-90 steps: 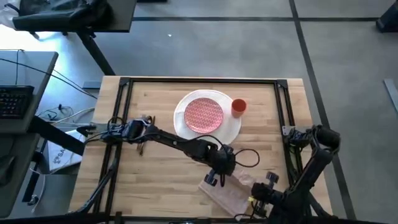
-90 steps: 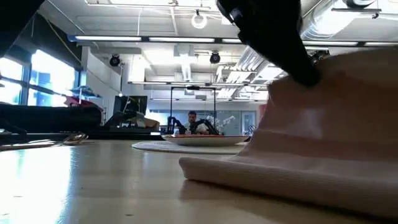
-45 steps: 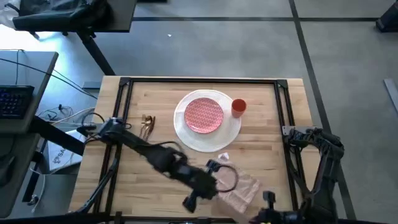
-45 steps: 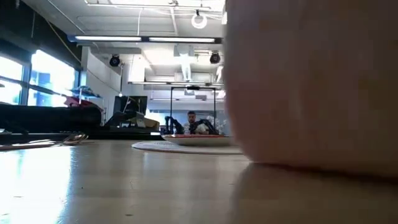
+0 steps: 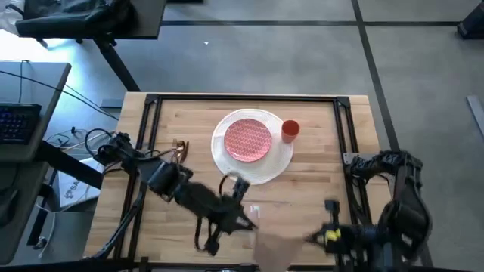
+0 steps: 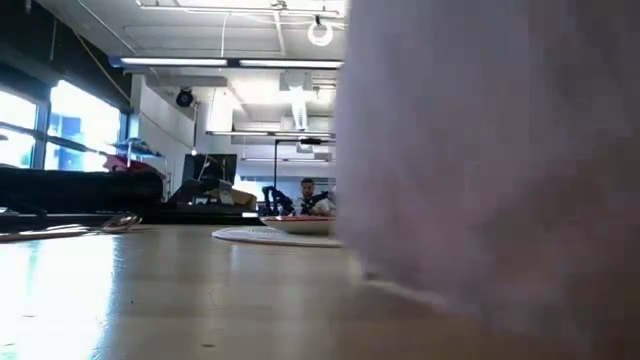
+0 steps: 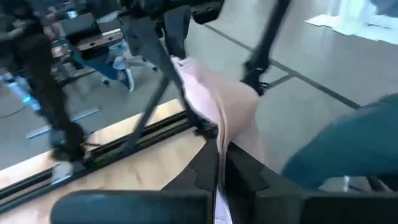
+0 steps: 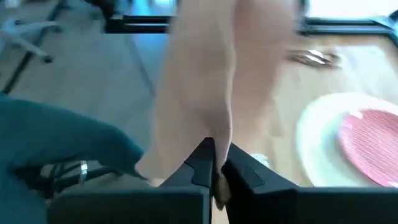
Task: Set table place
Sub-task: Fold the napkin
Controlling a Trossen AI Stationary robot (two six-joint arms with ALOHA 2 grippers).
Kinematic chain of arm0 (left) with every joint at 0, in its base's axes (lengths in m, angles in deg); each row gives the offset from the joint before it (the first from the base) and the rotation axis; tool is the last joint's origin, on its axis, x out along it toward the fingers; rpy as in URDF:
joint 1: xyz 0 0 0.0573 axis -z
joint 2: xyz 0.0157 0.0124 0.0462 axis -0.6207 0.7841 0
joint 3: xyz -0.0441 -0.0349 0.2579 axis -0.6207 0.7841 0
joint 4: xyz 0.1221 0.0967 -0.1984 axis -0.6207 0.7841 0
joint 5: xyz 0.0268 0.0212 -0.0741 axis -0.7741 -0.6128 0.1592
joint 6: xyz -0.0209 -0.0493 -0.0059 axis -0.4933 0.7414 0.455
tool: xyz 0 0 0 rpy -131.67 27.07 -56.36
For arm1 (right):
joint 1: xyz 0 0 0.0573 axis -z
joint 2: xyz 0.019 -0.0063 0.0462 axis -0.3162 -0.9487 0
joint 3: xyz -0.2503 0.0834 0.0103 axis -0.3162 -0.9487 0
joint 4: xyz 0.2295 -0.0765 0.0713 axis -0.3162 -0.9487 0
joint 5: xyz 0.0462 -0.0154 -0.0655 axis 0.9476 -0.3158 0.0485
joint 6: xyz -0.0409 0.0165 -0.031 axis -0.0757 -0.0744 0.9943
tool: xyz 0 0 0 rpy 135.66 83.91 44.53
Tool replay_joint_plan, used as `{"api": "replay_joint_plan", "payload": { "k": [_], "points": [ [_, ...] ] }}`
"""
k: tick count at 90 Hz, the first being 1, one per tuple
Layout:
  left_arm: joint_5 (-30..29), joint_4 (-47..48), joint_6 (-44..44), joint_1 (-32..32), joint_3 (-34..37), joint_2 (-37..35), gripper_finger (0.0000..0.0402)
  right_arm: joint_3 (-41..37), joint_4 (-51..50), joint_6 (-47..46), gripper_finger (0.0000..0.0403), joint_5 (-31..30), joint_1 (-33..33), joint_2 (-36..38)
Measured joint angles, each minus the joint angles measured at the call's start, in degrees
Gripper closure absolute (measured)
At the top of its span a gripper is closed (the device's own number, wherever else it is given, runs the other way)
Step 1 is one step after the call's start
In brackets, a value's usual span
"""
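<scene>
The table point(image 5: 189, 113) is the biggest constraint: its black rail frame point(image 5: 242, 98) runs round the whole top, and both grippers work at the near edge, right against that rail, where the pale pink napkin point(image 5: 281, 245) hangs stretched between them. The left gripper point(image 7: 219, 177) has its fingers pinched shut on one edge of the cloth, and the right gripper point(image 8: 214, 171) is likewise clamped on another edge, so the napkin is held off the wood and not lying flat. The main risk, as I judge it, is that the cloth drapes over the near rail or slips off the table if either pinch loosens, since it sits so close to the edge (the low view is half filled by it). Uneven pulling could also leave it creased or twisted. A second risk is the left arm sweeping into the large white plate point(image 5: 278, 160), which lies just beyond it with the red-patterned plate point(image 5: 248, 139) on top. Open room lies on the bare wood to the right of the plates, toward the right rail. The orange cup point(image 5: 290, 130) touches the white plate's far right rim, and the copper cutlery point(image 5: 179, 150) lies left of the plates, near the left arm.
</scene>
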Motion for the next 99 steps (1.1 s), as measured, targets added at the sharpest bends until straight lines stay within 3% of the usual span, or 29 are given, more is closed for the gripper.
{"api": "replay_joint_plan", "payload": {
  "k": [6,20,31,40,54,69,83,99],
  "points": [
    [1.31,0.86,0.00,-3.18,0.00,0.04,0.0401,-0.20,-3.75,-2.35,0.0403,0.88,3.12,0.94],
    [1.28,2.80,-1.09,-10.22,0.02,0.18,0.0401,-2.25,-3.18,3.62,0.0403,2.46,9.53,4.51],
    [-0.93,7.66,-1.55,-14.86,0.02,-0.11,0.0401,-8.74,-3.02,6.85,0.0403,3.68,13.74,8.38],
    [-1.16,13.92,-0.33,-18.17,1.09,0.00,0.0401,-18.19,-3.06,5.74,0.0403,5.26,17.69,12.05],
    [-2.25,15.48,1.47,-21.38,9.28,0.72,0.0401,-36.30,-0.31,2.69,0.0403,7.02,23.48,17.26],
    [-14.05,12.28,-1.24,-22.53,18.40,0.59,0.0401,-53.00,5.24,-1.83,0.0403,6.99,28.78,20.46],
    [-18.04,7.06,-4.74,-23.30,22.59,0.67,0.0401,-59.23,5.36,-6.96,0.0403,4.51,29.68,20.62],
    [-9.36,8.74,-5.01,-19.60,22.62,-0.27,0.0401,-56.80,9.19,-3.66,0.0403,10.41,24.24,20.68]
  ]
}}
